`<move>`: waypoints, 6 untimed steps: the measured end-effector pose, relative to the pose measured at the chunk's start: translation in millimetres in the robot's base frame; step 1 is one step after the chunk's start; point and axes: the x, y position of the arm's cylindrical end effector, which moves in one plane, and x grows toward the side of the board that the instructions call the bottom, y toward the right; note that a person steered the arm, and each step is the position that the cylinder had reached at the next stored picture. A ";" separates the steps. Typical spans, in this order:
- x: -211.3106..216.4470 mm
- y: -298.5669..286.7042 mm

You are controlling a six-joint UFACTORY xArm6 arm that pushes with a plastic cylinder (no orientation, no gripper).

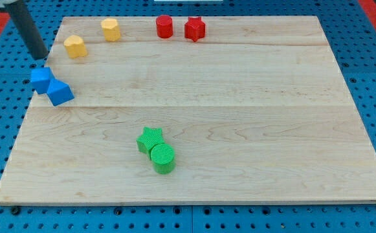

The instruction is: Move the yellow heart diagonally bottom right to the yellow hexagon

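The yellow heart (75,46) lies near the board's top left corner. The yellow hexagon (110,30) lies up and to the right of it, close to the top edge, with a small gap between them. My tip (41,57) is at the board's left edge, left of and slightly below the yellow heart and apart from it. It stands just above the upper blue block (41,79).
A second blue block (60,92) touches the first at its lower right. A red cylinder (165,26) and a red star (195,28) sit side by side at the top middle. A green star (150,139) and a green cylinder (163,158) touch at the bottom middle. The board is wooden (252,116).
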 end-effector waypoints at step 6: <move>0.1 165.1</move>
